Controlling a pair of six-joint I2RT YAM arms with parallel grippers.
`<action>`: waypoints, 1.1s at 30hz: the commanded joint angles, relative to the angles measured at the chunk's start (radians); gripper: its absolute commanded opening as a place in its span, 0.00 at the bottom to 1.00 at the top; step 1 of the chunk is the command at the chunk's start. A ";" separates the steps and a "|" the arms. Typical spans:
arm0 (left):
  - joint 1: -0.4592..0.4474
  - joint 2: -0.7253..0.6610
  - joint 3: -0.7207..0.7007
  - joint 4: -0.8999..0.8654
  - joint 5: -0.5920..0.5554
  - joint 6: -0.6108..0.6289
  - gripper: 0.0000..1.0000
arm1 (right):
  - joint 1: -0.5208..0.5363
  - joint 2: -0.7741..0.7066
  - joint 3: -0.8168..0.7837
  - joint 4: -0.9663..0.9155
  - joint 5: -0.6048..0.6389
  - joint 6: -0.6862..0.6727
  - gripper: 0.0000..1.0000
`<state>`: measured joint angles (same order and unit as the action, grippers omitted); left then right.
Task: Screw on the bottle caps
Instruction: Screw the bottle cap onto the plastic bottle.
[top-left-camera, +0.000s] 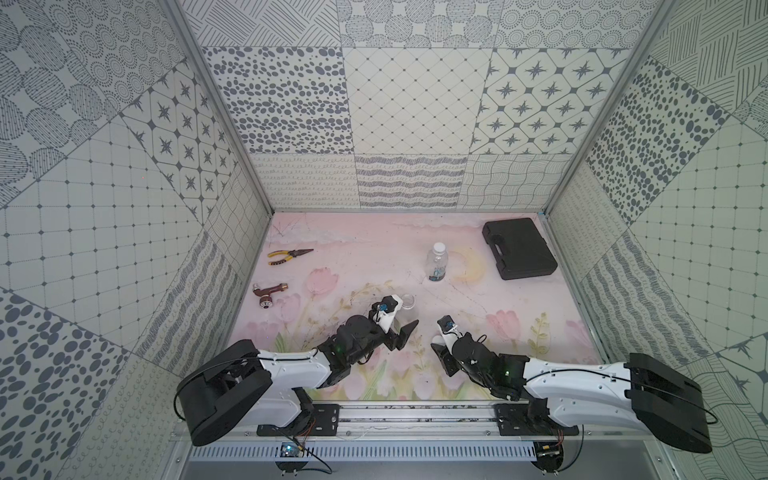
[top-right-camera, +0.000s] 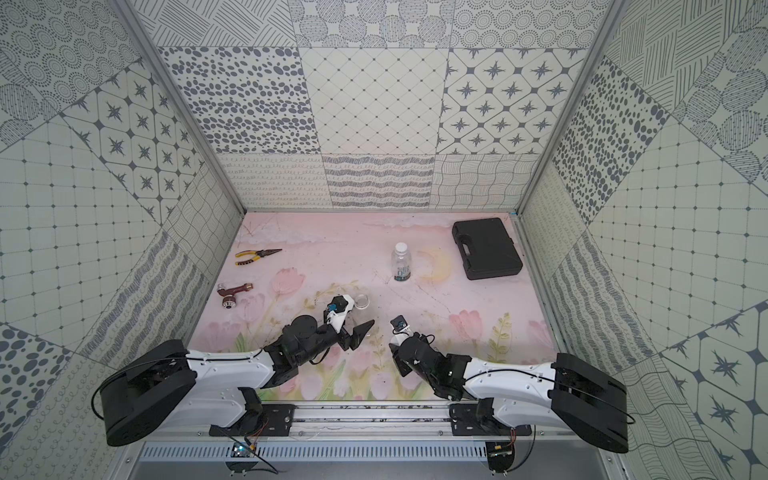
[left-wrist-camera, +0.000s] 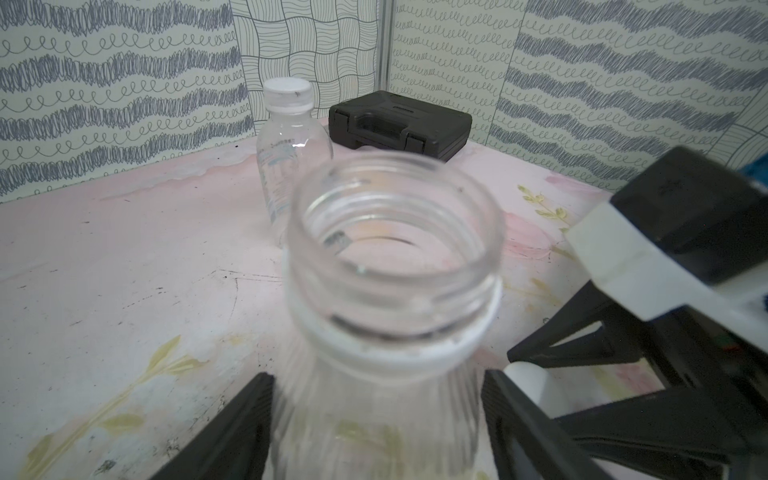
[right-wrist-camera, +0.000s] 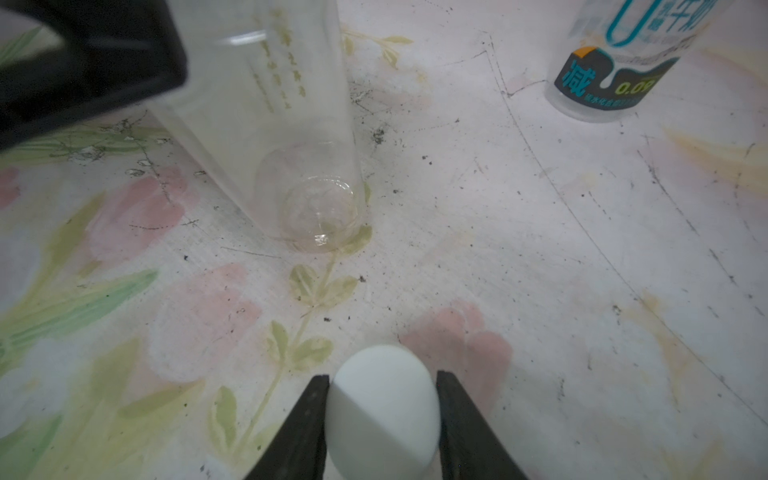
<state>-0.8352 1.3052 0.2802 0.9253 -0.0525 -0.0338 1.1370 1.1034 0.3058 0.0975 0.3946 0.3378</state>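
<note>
The taller clear bottle (left-wrist-camera: 395, 257) stands uncapped on the mat, its open mouth (top-left-camera: 408, 301) facing up. My left gripper (left-wrist-camera: 376, 376) is round its body just under the neck, one black finger (left-wrist-camera: 249, 419) at each side, not yet closed on it. My right gripper (right-wrist-camera: 383, 376) is shut on a white bottle cap (right-wrist-camera: 382, 411) and hovers low over the mat just right of that bottle, also seen in a top view (top-left-camera: 437, 343). Farther back stands the shorter bottle (top-left-camera: 437, 266) with a blue-white label, a white cap (left-wrist-camera: 288, 93) on its neck.
A black plastic case (top-left-camera: 519, 249) lies at the back right. Yellow-handled pliers (top-left-camera: 289, 255) and a dark red tool (top-left-camera: 268, 293) lie at the left. Patterned walls enclose the mat on three sides.
</note>
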 joint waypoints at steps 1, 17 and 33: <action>0.015 0.006 0.016 0.061 0.039 0.020 0.79 | -0.006 -0.040 0.024 -0.044 0.016 0.009 0.36; 0.013 0.080 0.081 0.040 0.158 0.000 0.64 | -0.019 -0.207 0.088 -0.197 0.046 -0.007 0.36; -0.070 0.214 0.193 0.016 0.211 0.020 0.65 | -0.023 -0.317 0.324 -0.331 0.057 -0.095 0.37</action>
<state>-0.8810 1.4937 0.4454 0.9318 0.1040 -0.0277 1.1168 0.7956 0.5922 -0.2234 0.4465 0.2707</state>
